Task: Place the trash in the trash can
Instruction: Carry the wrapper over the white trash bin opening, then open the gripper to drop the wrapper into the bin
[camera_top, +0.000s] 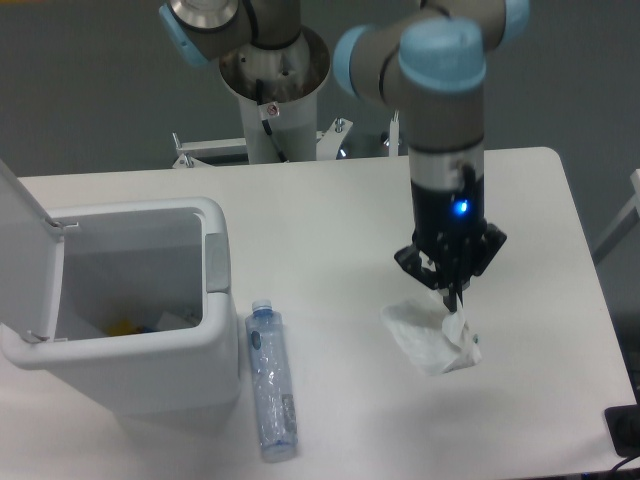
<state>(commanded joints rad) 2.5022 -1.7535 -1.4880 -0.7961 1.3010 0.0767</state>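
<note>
Wrist tilted, the arm points down at a slant over the crumpled wrapper (432, 338), fingers (453, 297) pinched on its upper right edge. Left on the white worktop (330, 220), the crushed bottle (270, 380) lies beside the open trash can (215, 330); grey floor behind.

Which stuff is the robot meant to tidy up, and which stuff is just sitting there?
For the job:
- crumpled white wrapper, under the gripper
- clear plastic bottle, lying beside the bin
- white trash can, lid open

Just there:
- the table
- a dark object at the table's right edge
</note>
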